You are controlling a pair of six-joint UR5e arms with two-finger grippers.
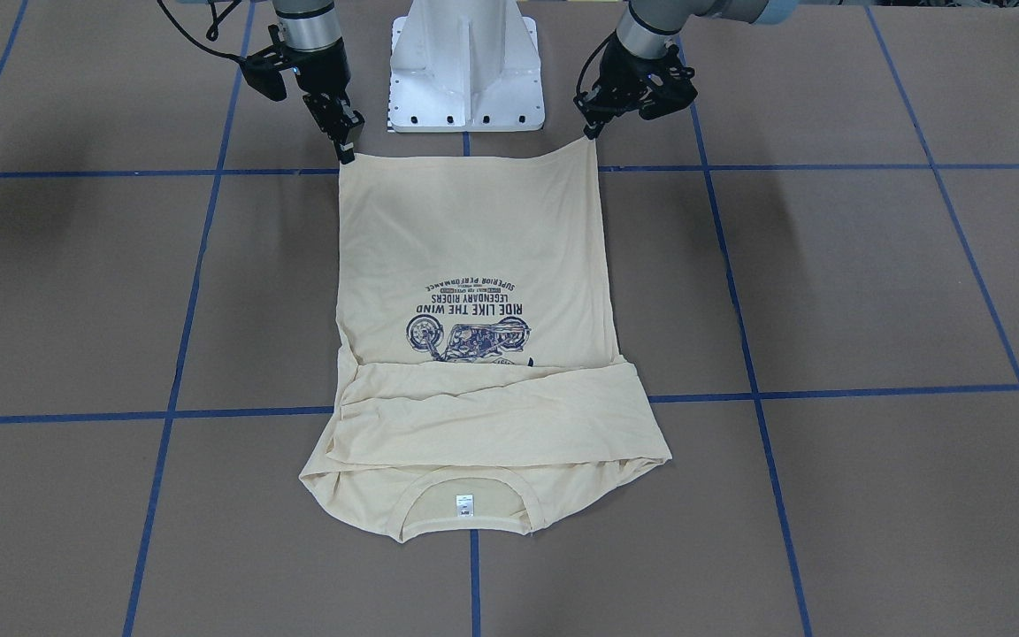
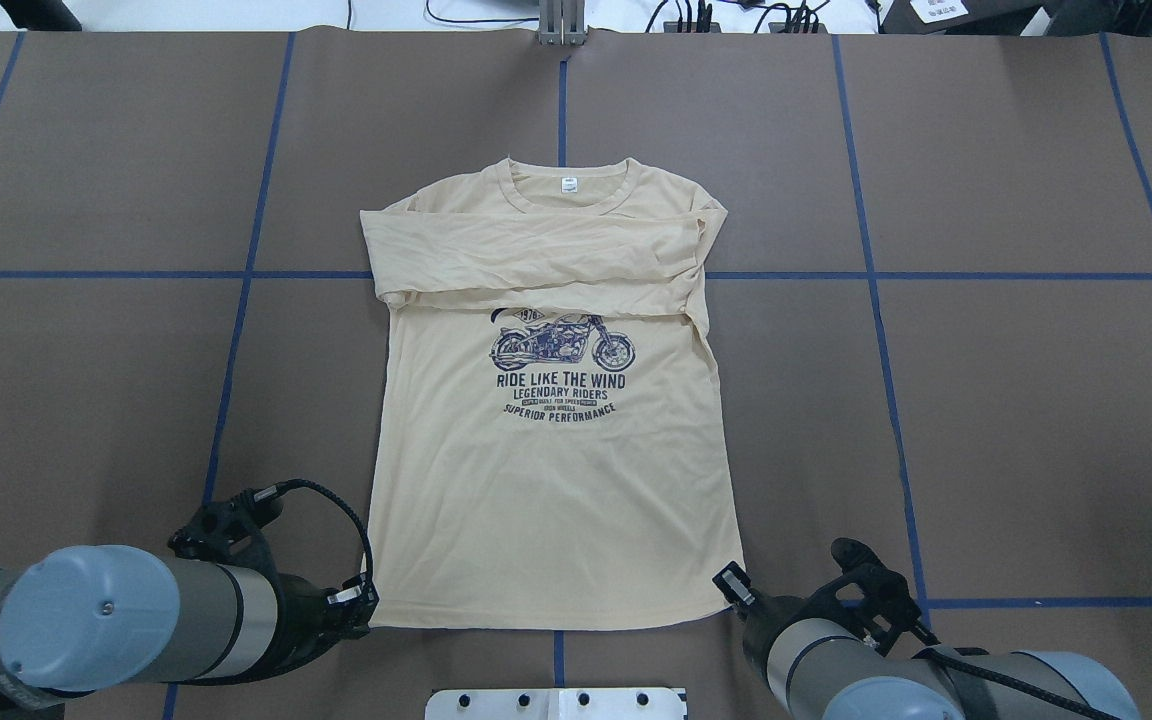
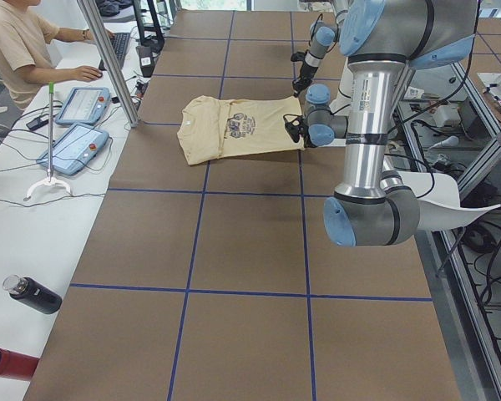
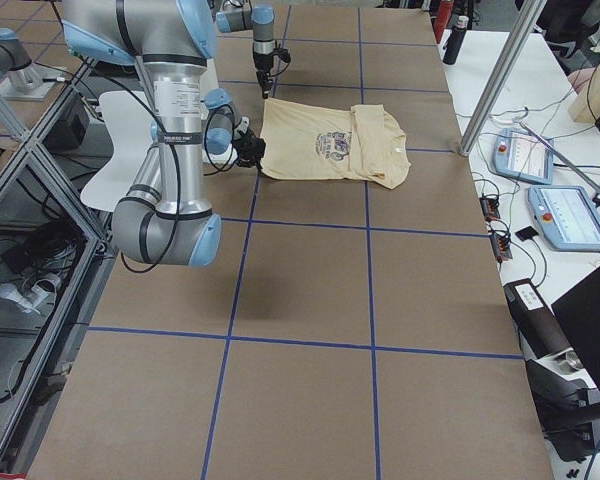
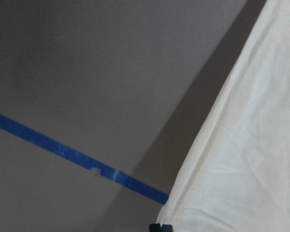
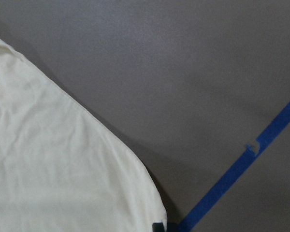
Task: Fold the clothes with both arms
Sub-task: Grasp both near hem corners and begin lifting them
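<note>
While both sleeves (image 2: 536, 262) lie crossed over the chest, the hem is gripped for the bottom-to-top fold.

The T-shirt (image 2: 546, 480) lies flat and print-up in the middle of the table (image 2: 1016, 420), collar away from the robot and hem toward it. The left gripper (image 1: 592, 133) and right gripper (image 1: 348, 149) each stand at a hem corner. Their jaws look clenched on the cloth, since both corners rise to small peaks and the hem sags between them. The next move, I judge, is to lift both corners evenly and carry the hem over the print toward the collar, keeping it taut so the thin cotton neither skews nor drags the sleeves. The white pedestal base (image 1: 465, 75) sits just behind the hem, off that path. Blue tape lines (image 2: 936, 275) cross the table, and a person (image 3: 17, 46) sits at a side bench, well apart.
</note>
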